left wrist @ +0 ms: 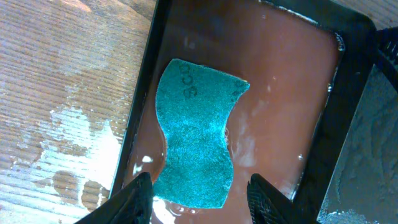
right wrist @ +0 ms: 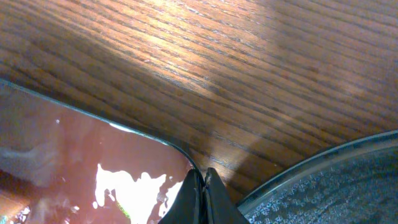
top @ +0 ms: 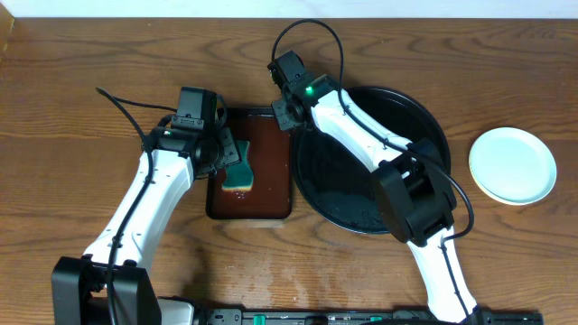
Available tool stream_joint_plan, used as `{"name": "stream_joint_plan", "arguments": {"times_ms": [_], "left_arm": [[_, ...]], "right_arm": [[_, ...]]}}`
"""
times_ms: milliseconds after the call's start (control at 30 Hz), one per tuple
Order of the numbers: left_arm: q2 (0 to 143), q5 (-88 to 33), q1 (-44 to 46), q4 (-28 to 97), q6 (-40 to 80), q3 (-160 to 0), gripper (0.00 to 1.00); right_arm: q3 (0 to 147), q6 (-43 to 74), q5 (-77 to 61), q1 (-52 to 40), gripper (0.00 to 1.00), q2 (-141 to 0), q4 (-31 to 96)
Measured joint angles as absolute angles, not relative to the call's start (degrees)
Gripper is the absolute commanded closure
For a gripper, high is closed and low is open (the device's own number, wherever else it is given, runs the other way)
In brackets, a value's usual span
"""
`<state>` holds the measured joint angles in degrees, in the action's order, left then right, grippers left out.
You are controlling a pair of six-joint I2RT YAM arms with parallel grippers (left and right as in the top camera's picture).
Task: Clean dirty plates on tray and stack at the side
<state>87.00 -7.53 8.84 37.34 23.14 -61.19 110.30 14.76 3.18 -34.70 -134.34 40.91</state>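
The left gripper hangs over the small brown tray with its jaws apart. In the left wrist view its two dark fingers stand either side of the near end of a teal sponge. Whether they touch the sponge cannot be told. The sponge lies flat in a shallow film of water on the brown tray, toward the tray's 9 o'clock side as seen from overhead. Wet patches shine on the wooden table just outside that tray's rim.

The right gripper has its jaws pressed together with the brown tray's rim between them. Its tip sits right at the rounded corner of the brown tray, the 1 o'clock corner in the overhead view. That spot is beside the narrow strip of wood between the brown tray and the black round tray, just off the black tray's rim at about 10 o'clock. The black tray's floor looks wet and speckled, most of all toward 6 o'clock.

The plates lie well apart from both grippers, on bare wood at 3 o'clock from the black tray, close to its rim but not touching it. A pale white plate shows on top, with a second edge peeking out beneath it at 6 o'clock. How many are stacked cannot be told.
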Motion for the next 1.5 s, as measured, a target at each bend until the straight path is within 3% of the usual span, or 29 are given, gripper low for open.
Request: {"name": "stream_joint_plan", "arguments": {"times_ms": [67,167,333,400,500,633,700,867,1500], "left_arm": [[87.00,-7.53,8.84,37.47,23.14,-61.19,0.50],[87.00,-7.49,8.84,37.93,23.11,-61.19,0.50],[87.00,-6.81,8.84,38.35,22.70,-61.19,0.50],[87.00,-6.61,8.84,38.37,22.70,-61.19,0.55],[87.00,-6.42,8.69,39.24,23.03,-61.21,0.70],[86.43,-6.04,7.51,43.75,23.83,-61.32,0.71],[85.38,-6.02,6.55,46.15,24.32,-61.34,0.64],[83.35,-5.30,4.86,47.97,23.57,-61.58,0.57],[93.30,-3.18,3.90,35.03,13.45,-61.69,0.58]], "right_arm": [[110.30,16.05,3.22,-34.70,0.92,-134.34,40.91],[110.28,17.65,3.77,-34.68,0.68,-134.41,41.19],[110.30,16.93,4.05,-34.28,0.53,-134.30,41.78],[110.30,15.35,2.92,-34.17,0.49,-133.84,42.26],[110.28,11.25,-0.12,-34.17,0.45,-131.83,44.77],[110.30,6.17,-2.57,-34.26,0.43,-126.41,50.76],[110.37,4.84,-2.79,-34.24,0.43,-123.68,54.02],[110.85,4.23,-2.83,-32.97,0.44,-120.81,59.02],[110.85,4.99,-3.05,-8.05,0.49,-120.99,66.67]]}}
